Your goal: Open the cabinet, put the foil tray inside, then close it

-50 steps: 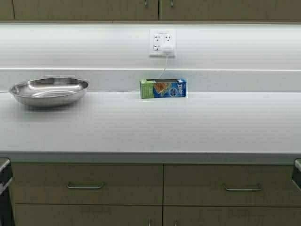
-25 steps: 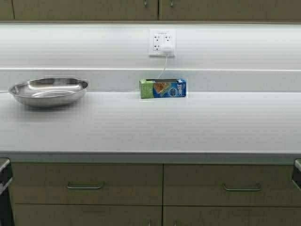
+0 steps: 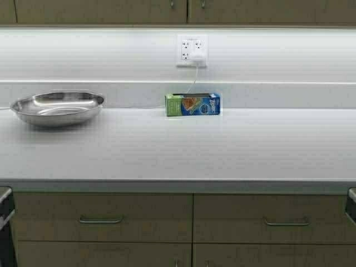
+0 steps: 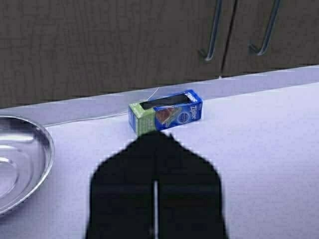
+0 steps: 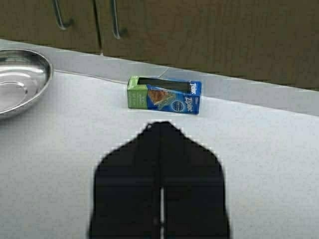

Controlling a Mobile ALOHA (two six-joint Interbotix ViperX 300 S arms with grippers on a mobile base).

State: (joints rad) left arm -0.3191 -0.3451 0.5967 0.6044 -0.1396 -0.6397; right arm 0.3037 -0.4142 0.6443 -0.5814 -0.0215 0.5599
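Cabinet (image 3: 183, 11) doors closed above the counter, both grippers pressed shut and empty.

Two flat tan wood-laminate doors meet at a vertical seam, each with a slim curved metal handle (image 5: 115, 22) at its lower inner edge; they sit beyond and above both sets of jaws. Left gripper (image 4: 155, 144) and right gripper (image 5: 160, 130) hover short of the white countertop (image 3: 222, 150), each aimed at a green-and-blue cardboard box (image 3: 193, 104) lying lengthwise along the backsplash. A smooth round steel bowl (image 3: 57, 107) rests off toward the left gripper's side.
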